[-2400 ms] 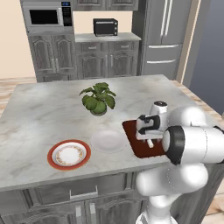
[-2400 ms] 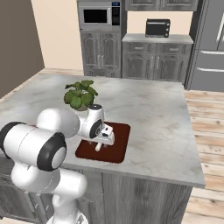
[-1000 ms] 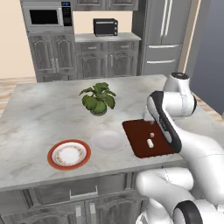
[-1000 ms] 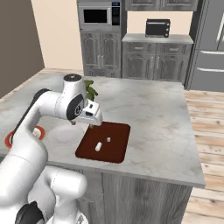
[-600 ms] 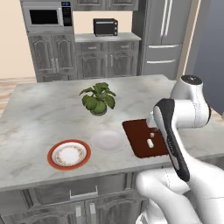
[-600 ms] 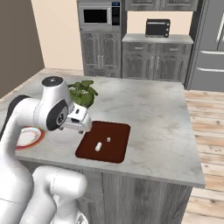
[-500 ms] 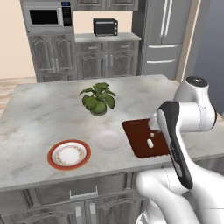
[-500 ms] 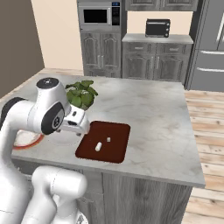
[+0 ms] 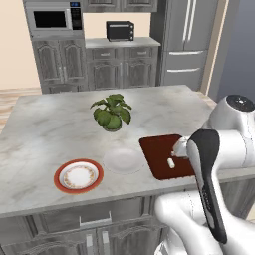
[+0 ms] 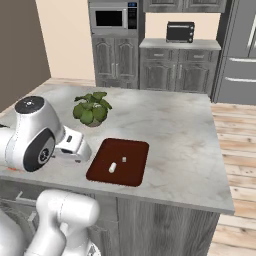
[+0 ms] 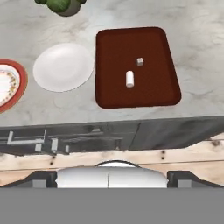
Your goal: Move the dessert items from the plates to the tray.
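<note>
Arm swung back off flat red-brown tray point(image 11: 153, 57); white cylinder point(image 11: 130, 79), pale lump point(image 11: 140, 61) inside; pincer state unclear.

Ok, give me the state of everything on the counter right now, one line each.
Tray: flat on the counter, holding both morsels.
White cylinder: lying on the tray.
Small lump: on the tray, apart from the cylinder.
White plate: empty.
Red-rimmed plate: empty.
Plant: upright.
</note>
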Robot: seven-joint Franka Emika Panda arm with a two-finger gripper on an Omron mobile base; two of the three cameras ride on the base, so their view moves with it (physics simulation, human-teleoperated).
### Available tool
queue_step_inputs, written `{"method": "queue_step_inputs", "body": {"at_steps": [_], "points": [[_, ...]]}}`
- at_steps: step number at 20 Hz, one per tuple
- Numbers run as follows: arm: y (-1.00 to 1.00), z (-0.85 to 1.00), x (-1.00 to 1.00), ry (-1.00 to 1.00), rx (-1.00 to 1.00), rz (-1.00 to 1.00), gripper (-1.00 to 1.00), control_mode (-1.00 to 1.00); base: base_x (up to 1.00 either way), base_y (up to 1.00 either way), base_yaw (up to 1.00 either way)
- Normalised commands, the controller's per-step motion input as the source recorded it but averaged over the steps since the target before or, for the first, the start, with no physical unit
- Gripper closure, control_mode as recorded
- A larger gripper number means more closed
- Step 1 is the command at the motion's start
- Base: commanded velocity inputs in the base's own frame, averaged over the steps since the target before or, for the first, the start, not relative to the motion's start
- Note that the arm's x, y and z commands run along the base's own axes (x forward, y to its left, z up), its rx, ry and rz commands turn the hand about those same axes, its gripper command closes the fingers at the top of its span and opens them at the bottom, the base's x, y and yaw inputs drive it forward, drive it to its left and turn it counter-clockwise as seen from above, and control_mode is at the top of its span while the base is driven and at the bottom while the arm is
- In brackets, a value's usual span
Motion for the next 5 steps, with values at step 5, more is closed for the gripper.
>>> {"method": "queue_step_inputs", "body": {"at_steps": [5], "points": [[0.19, 0.15, -0.03, -0.03, 0.0, 0.0, -1.0, -1.0, 0.0, 0.0, 0.0]]}}
